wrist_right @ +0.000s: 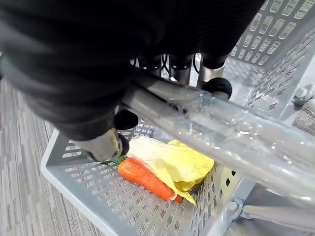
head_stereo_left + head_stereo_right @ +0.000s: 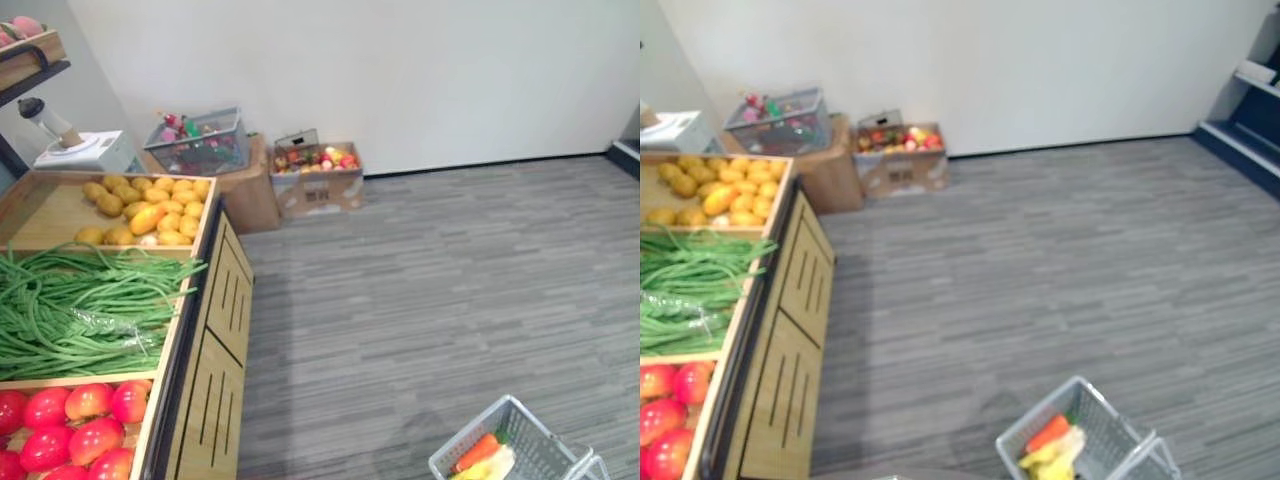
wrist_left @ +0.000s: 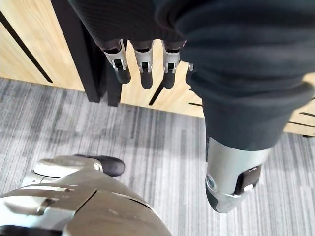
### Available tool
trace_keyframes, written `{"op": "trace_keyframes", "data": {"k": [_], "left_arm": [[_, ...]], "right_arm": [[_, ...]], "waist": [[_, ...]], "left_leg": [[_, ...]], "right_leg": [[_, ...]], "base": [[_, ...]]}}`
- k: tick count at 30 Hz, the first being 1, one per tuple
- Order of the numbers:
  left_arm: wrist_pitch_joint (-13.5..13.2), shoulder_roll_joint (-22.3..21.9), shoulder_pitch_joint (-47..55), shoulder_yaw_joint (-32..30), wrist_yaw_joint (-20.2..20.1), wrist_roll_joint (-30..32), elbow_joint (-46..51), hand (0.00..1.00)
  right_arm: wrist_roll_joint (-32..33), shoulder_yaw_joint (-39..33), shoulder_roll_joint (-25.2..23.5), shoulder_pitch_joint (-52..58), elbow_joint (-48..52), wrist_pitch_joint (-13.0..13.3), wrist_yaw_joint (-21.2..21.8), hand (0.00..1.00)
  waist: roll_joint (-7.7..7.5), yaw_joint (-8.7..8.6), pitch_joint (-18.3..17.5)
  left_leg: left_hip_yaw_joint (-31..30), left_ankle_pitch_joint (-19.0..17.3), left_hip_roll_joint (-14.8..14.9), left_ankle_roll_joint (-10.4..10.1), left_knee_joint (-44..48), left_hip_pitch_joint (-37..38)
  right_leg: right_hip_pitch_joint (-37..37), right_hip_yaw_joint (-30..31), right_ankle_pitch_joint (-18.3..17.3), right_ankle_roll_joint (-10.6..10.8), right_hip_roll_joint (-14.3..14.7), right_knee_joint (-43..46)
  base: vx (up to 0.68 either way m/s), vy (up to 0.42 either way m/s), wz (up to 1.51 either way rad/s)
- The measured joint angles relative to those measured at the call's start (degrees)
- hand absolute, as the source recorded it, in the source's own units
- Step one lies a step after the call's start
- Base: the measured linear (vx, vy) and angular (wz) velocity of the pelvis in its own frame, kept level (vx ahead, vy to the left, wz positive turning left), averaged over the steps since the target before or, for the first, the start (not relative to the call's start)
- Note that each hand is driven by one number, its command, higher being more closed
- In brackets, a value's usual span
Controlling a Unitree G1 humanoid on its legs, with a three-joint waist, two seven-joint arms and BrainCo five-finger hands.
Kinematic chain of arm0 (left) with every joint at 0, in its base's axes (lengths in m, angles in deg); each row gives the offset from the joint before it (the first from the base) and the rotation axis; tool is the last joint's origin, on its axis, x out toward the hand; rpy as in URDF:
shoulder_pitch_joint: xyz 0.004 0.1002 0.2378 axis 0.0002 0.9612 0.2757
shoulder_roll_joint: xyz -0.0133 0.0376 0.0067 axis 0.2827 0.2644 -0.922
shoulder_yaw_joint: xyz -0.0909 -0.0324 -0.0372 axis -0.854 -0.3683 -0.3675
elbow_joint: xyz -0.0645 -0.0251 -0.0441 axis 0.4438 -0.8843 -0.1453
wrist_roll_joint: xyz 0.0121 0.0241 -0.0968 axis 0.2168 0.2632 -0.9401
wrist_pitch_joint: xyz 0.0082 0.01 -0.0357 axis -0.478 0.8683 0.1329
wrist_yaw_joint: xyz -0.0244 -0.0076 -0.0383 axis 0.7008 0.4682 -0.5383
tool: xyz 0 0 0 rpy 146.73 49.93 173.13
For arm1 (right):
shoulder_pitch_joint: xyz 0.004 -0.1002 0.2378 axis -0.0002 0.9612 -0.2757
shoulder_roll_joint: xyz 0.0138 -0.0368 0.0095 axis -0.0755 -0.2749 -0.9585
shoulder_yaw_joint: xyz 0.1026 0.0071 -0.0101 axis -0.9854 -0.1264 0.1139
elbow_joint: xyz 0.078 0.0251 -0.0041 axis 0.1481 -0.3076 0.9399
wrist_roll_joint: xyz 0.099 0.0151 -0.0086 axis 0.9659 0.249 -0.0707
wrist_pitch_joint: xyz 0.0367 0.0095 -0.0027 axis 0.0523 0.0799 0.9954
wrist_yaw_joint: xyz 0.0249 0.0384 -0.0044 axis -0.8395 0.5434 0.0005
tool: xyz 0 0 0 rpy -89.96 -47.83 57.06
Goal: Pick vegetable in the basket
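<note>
The right hand [image 1: 102, 143] has its fingers curled over and its thumb under the clear handle [image 1: 211, 125] of a grey plastic basket [image 1: 74, 183], gripping it so the basket hangs by the robot's right side above the grey striped carpet [image 2: 430, 300]. Inside the basket an orange carrot [image 1: 145, 178] lies on the bottom, touching a pale yellow leafy vegetable [image 1: 174, 162] beside it.

The left hand [image 3: 142, 64] hangs empty with its fingers relaxed and straight, close to the side of the wooden produce stand [image 2: 215, 340]. On the stand, a heap of long green beans [image 2: 80, 305] fills the middle section, between yellow fruit [image 2: 150, 210] at the far end and red fruit [image 2: 70, 420] at the near end.
</note>
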Motion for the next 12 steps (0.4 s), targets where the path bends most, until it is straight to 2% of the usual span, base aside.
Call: {"op": "trace_keyframes", "data": {"k": [5,12], "left_arm": [[0.0,1.2,-0.1,3.8,-0.3,-1.6,-1.2,0.0],[0.0,2.1,-0.2,7.1,-0.8,-1.9,-2.1,0.0]], "right_arm": [[2.3,0.0,0.0,0.0,-0.8,-0.3,0.0,1.0],[2.3,1.0,0.2,0.0,-1.8,-0.3,0.0,1.0]], "waist": [[-0.13,-0.19,0.1],[-0.28,-0.89,0.1]], "left_leg": [[0.0,0.0,0.0,0.0,-0.1,1.3],[0.0,0.0,0.1,0.0,-0.5,2.3]], "right_leg": [[1.4,0.1,0.1,0.1,0.1,-0.2],[2.6,-0.1,0.1,0.1,0.2,-0.6]], "base": [[0.01,0.003,0.0],[-0.01,0.001,0.0]]}}
